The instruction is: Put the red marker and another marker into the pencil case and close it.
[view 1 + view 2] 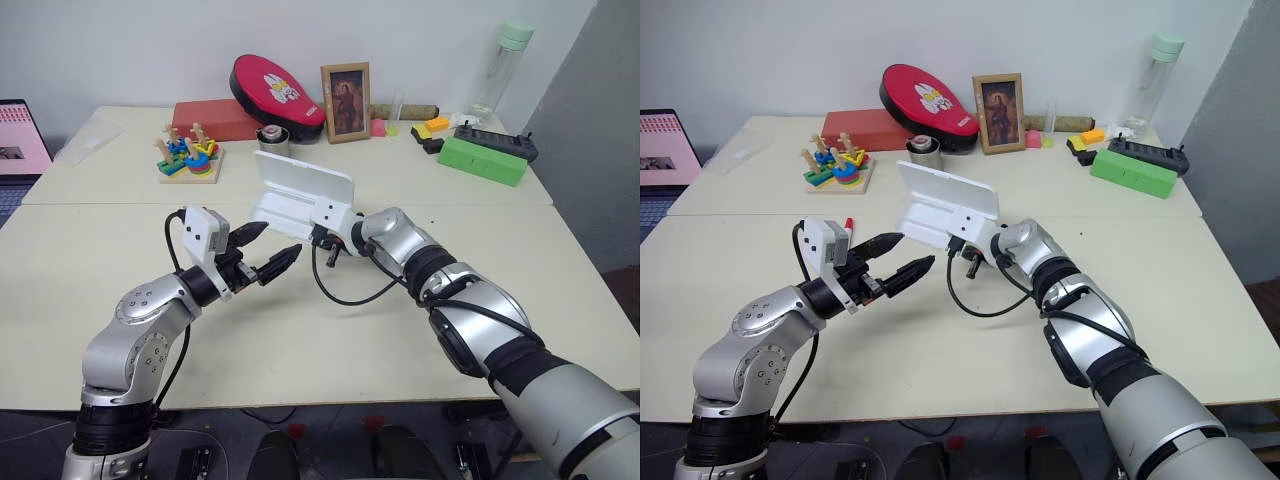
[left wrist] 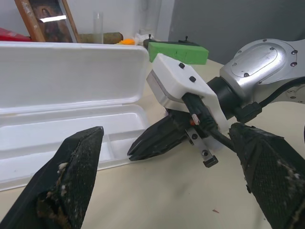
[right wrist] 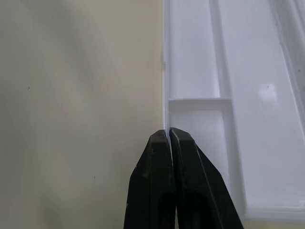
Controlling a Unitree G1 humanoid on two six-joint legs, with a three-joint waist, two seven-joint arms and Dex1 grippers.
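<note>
On the middle of the pale counter point(image 1: 120, 240) the pencil case point(image 1: 300, 195) stands open, its plain lid tilted up behind the shallow tray. The right end effector point(image 3: 169, 136) has its two black fingers pressed tight together right at the tray's front wall; in the right wrist view the tips meet at the thin white rim, and whether they pinch that rim or only rest against it I cannot tell. The compartments that show beside them are bare. The left end effector point(image 1: 262, 250) hovers just beside the right one, its fingers spread wide and holding nothing, pointing across toward the case.

A small red tip shows past the left wrist block in the right eye view, which may be the red marker point(image 1: 848, 221) lying on the counter near the case; too little of it shows to be sure. The lavender marker I cannot pick out.

My reading is that the case is opened and being steadied, and loading has not begun. The next move calls for the open left end effector to find the slim red-capped pen, close on its barrel, and lay it lengthwise in a long compartment while the right keeps the light tray from sliding
</note>
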